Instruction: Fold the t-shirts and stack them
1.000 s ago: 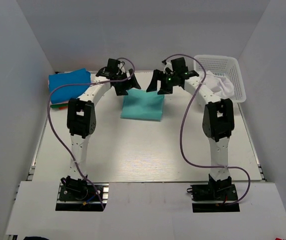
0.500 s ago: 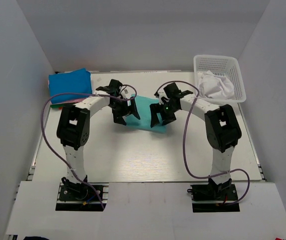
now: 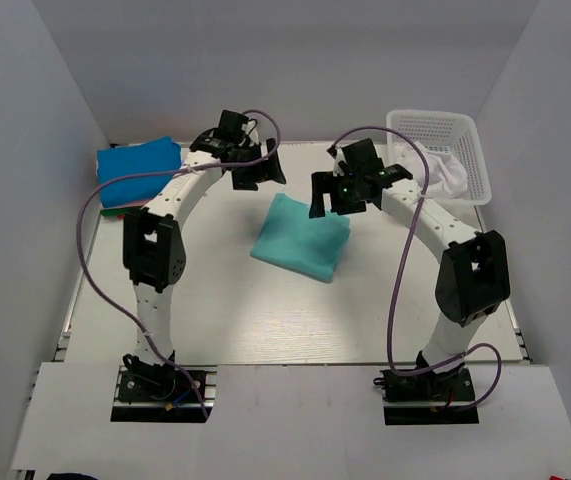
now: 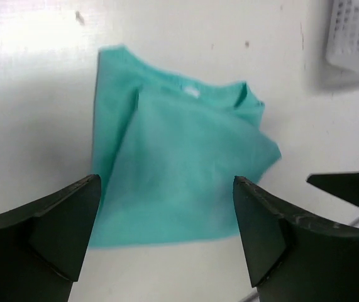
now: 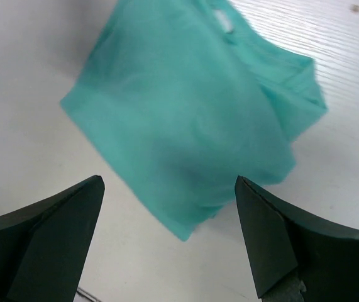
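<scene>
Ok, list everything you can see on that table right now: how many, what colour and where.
teal t-shirt: one, teal-green, folded, mid-table
blue t-shirt: one, bright blue, top of the far-left pile
cloth beneath it: count unclear, red and green edges, under the blue t-shirt
mesh basket: one, white, far right corner
white t-shirt: one, white, crumpled in the mesh basket
table: one, white
left gripper: one, black, open, beyond the teal t-shirt's far left
right gripper: one, black, open, over its far right edge
</scene>
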Controlling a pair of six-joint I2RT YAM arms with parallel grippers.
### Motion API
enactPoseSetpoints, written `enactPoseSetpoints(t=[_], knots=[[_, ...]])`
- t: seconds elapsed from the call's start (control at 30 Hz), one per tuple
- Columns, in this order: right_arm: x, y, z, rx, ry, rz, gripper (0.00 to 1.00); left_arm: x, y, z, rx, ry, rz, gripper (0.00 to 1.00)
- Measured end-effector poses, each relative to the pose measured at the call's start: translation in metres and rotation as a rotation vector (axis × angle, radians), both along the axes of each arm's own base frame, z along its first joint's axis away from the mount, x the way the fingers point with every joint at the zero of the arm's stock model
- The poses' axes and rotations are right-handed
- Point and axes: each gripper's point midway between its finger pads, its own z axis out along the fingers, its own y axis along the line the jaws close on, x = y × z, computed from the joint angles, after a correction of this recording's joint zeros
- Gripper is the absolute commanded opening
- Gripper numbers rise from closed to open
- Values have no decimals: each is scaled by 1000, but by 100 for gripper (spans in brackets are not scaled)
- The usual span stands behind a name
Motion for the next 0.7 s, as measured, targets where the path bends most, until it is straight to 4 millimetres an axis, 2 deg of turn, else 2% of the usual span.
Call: enactPoseSetpoints(t=[0.07,0.13,0.23,0.37,0.53,0.63,0.67,0.7], knots=[[10,-10,-9,-23,20,-68,90,23,-8,-8,4,-28,-12,93],[16,-23,-22,-47,58,-133,90,42,-17,-25,14,-32,-30,88],[22,-41,-37,-72,100,-195,90,55,-28,-50,23,-21,-53,83],[28,-55,-50,-79,135,-225,90,55,-42,-83,31,20,-83,73],[29,-58,-67,-74,185,-219,89,50,-52,-107,35,63,-110,69],[27,-56,-76,-59,216,-204,84,46,-55,-109,19,79,-123,51],[27,-55,-78,-55,226,-200,82,46,-57,-109,12,80,-125,48],[26,-54,-80,-49,234,-193,76,45,-57,-110,9,81,-129,43]])
